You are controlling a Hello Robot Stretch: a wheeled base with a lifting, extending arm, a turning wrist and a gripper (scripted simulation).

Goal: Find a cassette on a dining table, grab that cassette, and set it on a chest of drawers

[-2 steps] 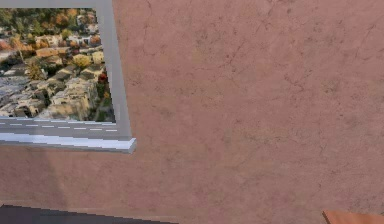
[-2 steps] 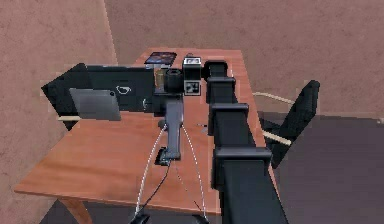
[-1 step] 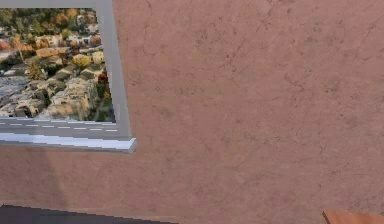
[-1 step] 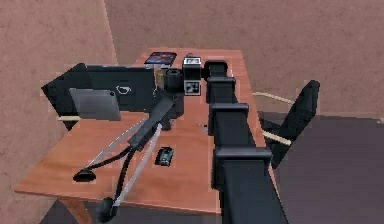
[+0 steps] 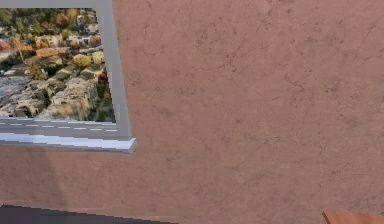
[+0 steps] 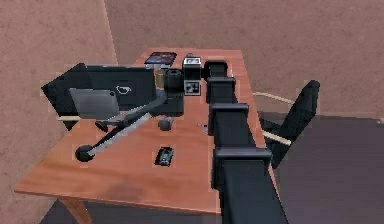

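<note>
The gripper (image 6: pixel 100 138) reaches across the wooden bench (image 6: pixel 60 172) with a dark screen (image 6: pixel 100 85) behind it, so I cannot tell whether it grasps anything. The cassette (image 6: pixel 165 155) (a small dark flat block) lies on the bench at the gripper's six o'clock. A chair (image 6: pixel 290 115) stands at the bench's three o'clock.

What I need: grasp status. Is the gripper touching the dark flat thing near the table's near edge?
Apart. In the arm side view, bare tabletop shows between the gripper and the dark flat thing.
</note>
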